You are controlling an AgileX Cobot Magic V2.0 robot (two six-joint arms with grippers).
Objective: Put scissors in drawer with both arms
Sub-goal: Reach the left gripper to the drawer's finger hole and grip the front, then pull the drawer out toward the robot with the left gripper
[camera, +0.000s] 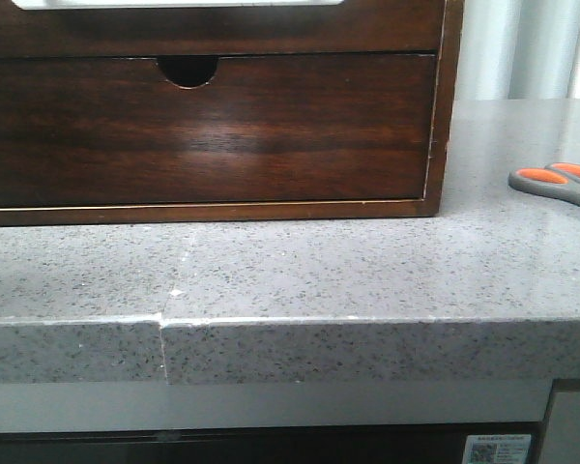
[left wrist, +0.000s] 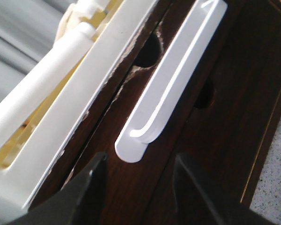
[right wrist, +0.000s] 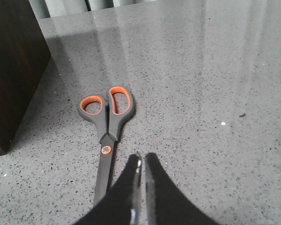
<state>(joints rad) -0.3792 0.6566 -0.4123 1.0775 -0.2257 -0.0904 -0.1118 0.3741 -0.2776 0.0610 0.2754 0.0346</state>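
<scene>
The grey speckled counter [camera: 300, 266] carries the wooden chest [camera: 213, 126]; the scissors [right wrist: 105, 126] lie flat beside it.

Dark-brown wooden chest [camera: 213, 126]: glossy varnish, visible grain, chipped rough edges by the left gripper's black matt fingers [left wrist: 91, 180]. Long white plastic handle [left wrist: 171, 79] just ahead of them: smooth, satin. Small scissors with grey matt plastic handles and orange linings [right wrist: 107, 117], just beside the right gripper. Grey speckled stone countertop [camera: 300, 280]: polished, slightly reflective.
</scene>
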